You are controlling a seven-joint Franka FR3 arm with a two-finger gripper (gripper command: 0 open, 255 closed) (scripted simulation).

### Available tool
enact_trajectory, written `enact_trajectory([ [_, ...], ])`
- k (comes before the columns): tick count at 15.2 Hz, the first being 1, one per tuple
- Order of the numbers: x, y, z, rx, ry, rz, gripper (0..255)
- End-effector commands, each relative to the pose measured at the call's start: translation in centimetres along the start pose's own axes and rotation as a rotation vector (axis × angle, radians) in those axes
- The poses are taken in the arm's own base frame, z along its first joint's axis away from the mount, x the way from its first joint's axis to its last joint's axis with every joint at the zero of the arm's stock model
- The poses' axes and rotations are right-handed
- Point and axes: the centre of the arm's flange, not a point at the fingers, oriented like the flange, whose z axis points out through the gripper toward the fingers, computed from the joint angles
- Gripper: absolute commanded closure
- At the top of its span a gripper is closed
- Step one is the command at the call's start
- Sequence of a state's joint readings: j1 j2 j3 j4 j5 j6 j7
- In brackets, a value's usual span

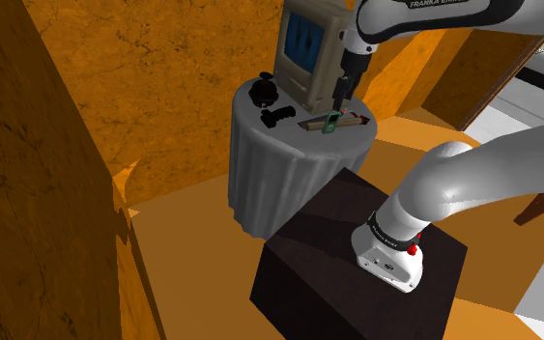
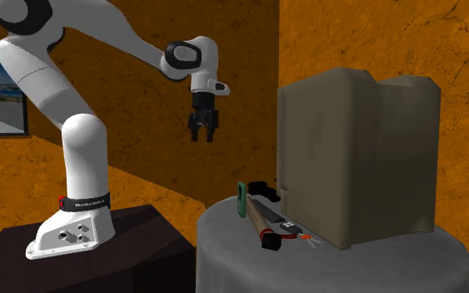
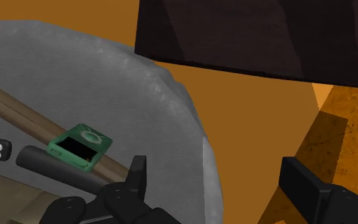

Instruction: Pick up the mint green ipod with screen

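Item: round grey-draped table (image 1: 289,188). Item: beige boxy computer (image 1: 308,58), standing on it. Item: wooden stick (image 3: 18,111), lying before the computer. Item: my gripper (image 3: 219,173), above the table's edge, jaws spread, pinching nothing. Item: green ipod (image 3: 80,146), apparently resting on the stick, near that edge.

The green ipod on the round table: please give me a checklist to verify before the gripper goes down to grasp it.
1. Gripper open: ok, its fingers stand apart.
2. Gripper empty: ok, nothing is between the fingers.
3. Ipod centred between the fingers: not ok, it lies off to one side of them.
4. Ipod flat on the table: not ok, it rests propped on a brown stick.
5. Enough room to close the fingers around the ipod without touching the stick: cannot tell.
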State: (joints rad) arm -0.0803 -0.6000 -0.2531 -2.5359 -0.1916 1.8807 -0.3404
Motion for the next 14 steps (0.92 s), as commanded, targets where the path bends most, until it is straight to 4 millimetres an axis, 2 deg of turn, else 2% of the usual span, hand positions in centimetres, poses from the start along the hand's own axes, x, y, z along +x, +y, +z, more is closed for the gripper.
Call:
enact_trajectory([
  [1, 0.3, 2.0, 1.8, -0.001, 0.010, -0.006, 0],
  [14, 4.5, 15.1, 11.6, 0.002, 0.070, -0.034, 0],
])
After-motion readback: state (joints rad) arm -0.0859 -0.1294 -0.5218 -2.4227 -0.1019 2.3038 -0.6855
